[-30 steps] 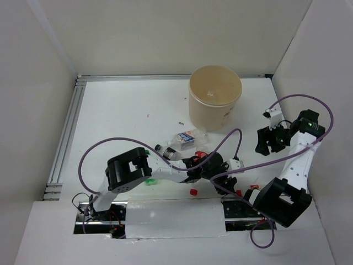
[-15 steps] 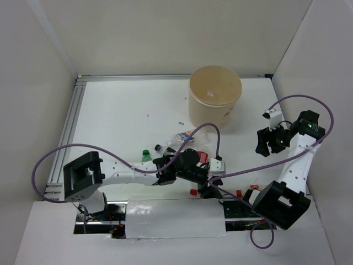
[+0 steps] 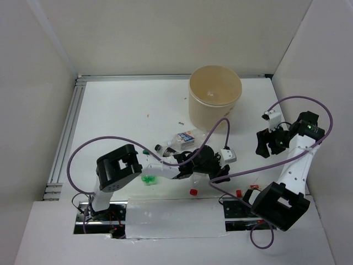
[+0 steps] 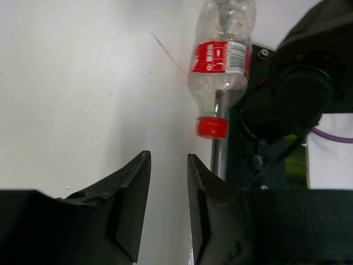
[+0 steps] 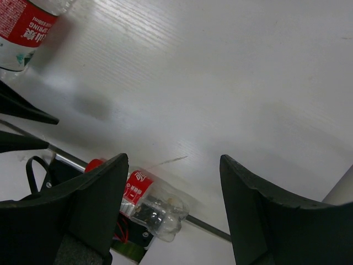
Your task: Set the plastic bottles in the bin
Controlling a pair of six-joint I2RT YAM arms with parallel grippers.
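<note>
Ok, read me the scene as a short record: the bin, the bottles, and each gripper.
bin: round beige bucket, upright at the far side of the table; no bottle visible inside
blue-white labelled bottle: lying on the table, in front of the bin
green bottle: on the table, beside the left arm
red-capped bottle: lying just ahead of the left gripper, cap toward it
left gripper: narrowly open, empty
right gripper: wide open, empty, above the table

The bin [image 3: 205, 118] is beige-tan against the white surface [image 3: 121, 110]. Near the bin, the blue-white-labelled bottle [image 3: 185, 138] is clear; farther from the bin lies the green bottle [image 3: 147, 179]. The red-capped bottle [image 4: 222, 52] is clear, its label red.
</note>
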